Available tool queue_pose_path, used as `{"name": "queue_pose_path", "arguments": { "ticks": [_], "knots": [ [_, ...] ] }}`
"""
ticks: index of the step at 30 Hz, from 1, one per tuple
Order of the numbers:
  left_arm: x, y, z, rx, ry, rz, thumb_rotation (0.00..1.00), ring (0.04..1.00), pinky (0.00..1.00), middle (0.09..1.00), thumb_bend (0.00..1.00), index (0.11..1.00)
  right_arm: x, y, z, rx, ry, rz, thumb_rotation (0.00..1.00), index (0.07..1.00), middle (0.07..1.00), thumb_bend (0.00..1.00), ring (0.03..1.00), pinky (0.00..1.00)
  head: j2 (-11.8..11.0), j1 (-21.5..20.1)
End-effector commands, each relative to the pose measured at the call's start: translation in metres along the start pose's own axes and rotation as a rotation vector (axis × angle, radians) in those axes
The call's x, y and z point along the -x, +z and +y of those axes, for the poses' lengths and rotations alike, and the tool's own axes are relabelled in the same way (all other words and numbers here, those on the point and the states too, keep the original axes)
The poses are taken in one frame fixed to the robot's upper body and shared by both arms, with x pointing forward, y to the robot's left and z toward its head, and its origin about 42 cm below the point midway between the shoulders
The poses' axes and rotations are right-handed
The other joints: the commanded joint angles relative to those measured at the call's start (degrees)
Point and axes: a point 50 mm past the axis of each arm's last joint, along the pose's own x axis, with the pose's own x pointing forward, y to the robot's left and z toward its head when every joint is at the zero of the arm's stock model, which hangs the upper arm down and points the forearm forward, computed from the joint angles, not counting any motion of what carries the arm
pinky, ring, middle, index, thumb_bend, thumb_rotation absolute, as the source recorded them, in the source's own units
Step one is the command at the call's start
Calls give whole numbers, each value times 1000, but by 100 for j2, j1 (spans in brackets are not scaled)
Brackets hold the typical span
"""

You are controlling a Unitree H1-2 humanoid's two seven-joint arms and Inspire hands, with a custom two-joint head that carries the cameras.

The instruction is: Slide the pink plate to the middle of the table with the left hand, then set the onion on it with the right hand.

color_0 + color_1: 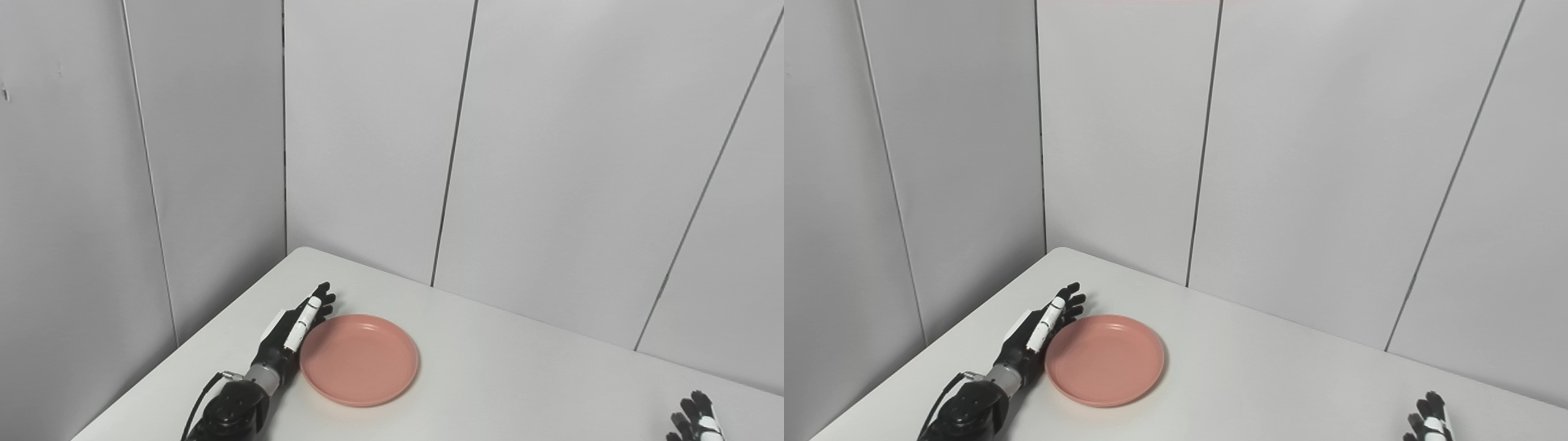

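Start at the left: your left hand (294, 334) is held edge-down a little above the white table (520, 380), fingers held straight and close together, gripping nothing, its inner edge right against the left rim of the pink plate (359, 359). The hand's long axis runs from the wrist near you up toward the back corner, so the plate sits directly to the hand's right, which is the side you want it on for a sideways push. The plate is empty and sits in the table's left part, near the grey wall panels (202, 184); the middle of the table lies further right, so the push should go rightward across the surface.

Far right, at the bottom edge, only the fingertips of your right hand (1428, 422) show; they look apart, but you cannot tell its state for certain. The onion is not in view in either camera.
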Motion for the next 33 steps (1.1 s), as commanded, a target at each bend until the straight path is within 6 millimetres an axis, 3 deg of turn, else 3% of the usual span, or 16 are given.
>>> {"name": "queue_pose_path", "arguments": {
  "ticks": [1,12,33],
  "knots": [
    [-11,12,-24,17,-85,-25,1000,949,970,941,624,938,-10,13,3,-3,16,-79,1000,1000,1000,140,1000,1000,10,-5],
    [-13,4,-33,33,-122,-23,1000,947,953,949,618,943,-19,-9,-2,-8,11,-87,1000,1000,1000,291,1000,1000,172,-572],
    [-15,-6,-40,50,-210,-3,1000,952,958,950,620,945,-26,-20,15,10,-2,-110,928,1000,1000,438,1000,1000,496,-1805]
  ]
}}
